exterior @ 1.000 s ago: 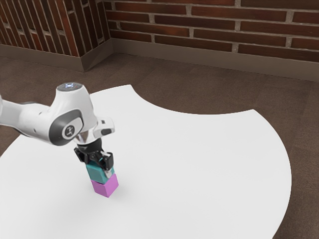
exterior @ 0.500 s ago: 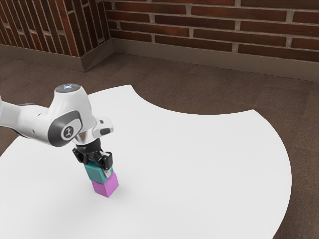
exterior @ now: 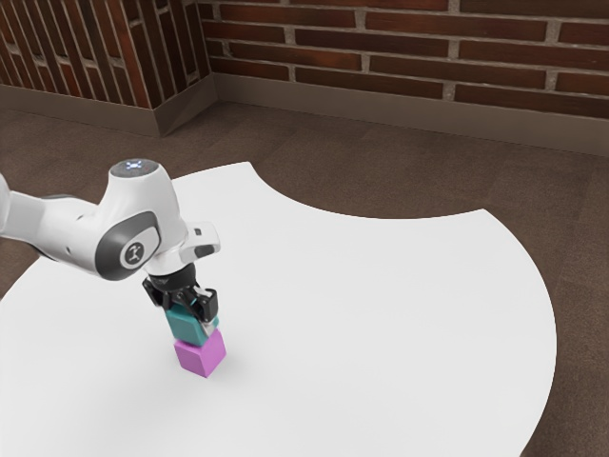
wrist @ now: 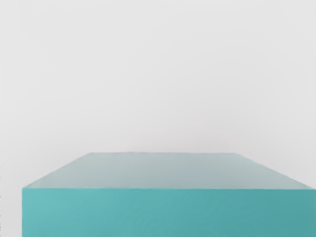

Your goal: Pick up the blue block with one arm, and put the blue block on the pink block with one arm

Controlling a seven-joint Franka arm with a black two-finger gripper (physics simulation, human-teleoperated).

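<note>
Brick walls (exterior: 400,48) and a brown floor (exterior: 428,162) frame a white tabletop (exterior: 381,314), where the blue block (exterior: 186,327) (it renders closer to teal) sits on top of the pink block (exterior: 201,357). The two form a short stack in the tabletop's near portion, toward the exterior view's left and well in from its curved far edge. The blue block appears to rest flat on the pink one, though it seems slightly turned and set a little toward the exterior view's left, so the faces do not line up exactly.

Directly above, the black gripper (exterior: 186,307) hangs over the blue block's upper half at the end of the white arm (exterior: 105,238), which reaches in from the exterior view's left. Whether the gripper is clamped on the block or free of it cannot be told from either view. The wrist view looks across the block's flat top face toward bare tabletop.

The step in hand looks to be the release that closes the placement. Done well, that means letting go only once the pink block fully bears the blue block's weight. The gripper should then be drawn straight up, with no sideways drift that could drag the top block or tip the stack.
</note>
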